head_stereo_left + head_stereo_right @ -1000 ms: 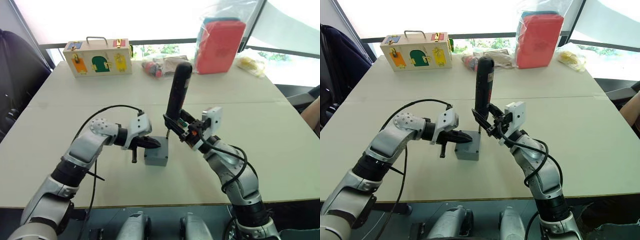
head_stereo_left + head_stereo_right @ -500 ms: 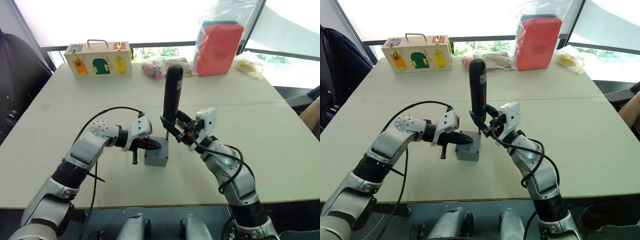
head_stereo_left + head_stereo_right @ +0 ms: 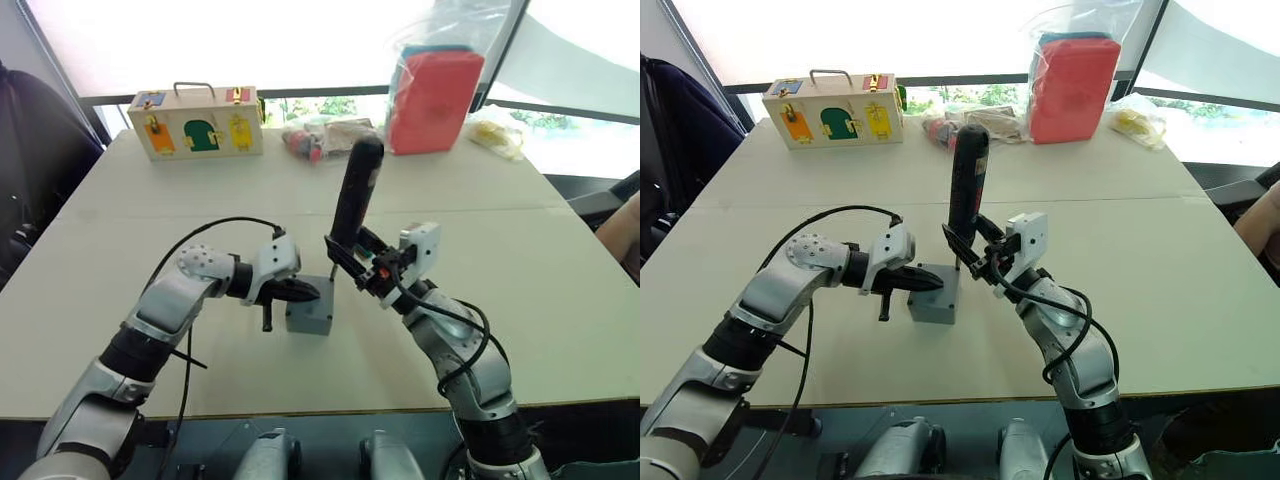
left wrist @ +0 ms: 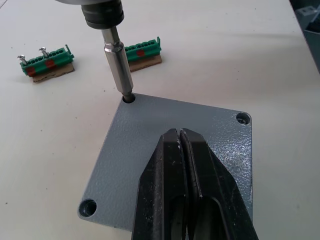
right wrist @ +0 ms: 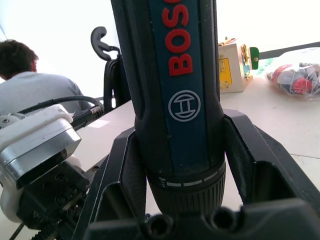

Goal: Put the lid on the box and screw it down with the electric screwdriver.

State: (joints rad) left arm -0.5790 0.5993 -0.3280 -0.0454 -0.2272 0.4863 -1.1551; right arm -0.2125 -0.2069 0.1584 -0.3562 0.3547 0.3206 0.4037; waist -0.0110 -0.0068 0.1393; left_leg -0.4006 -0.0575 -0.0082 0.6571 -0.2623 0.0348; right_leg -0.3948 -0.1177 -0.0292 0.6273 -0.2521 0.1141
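Note:
The grey box [image 3: 309, 316] stands at mid-table with the grey lid [image 4: 175, 150] lying flat on top of it. My left gripper [image 3: 305, 292] is shut, its fingertips pressing down on the lid [image 3: 936, 290]. My right gripper [image 3: 352, 258] is shut on the electric screwdriver [image 3: 355, 195], a black stick held nearly upright. Its metal bit [image 4: 118, 67] sits in the lid's corner hole nearest the screw strips. The other corner holes [image 4: 243, 119] show open in the left wrist view.
Two green screw strips [image 4: 46, 57] lie on the table just beyond the box. At the far edge stand a wooden latch box [image 3: 195, 121], a bag of small items [image 3: 320, 133] and a red pack in plastic [image 3: 435, 92]. A person [image 5: 30, 95] sits behind.
The screwdriver's top has tilted back to the right after leaning left half a second ago. The left gripper stays pressed on the lid.

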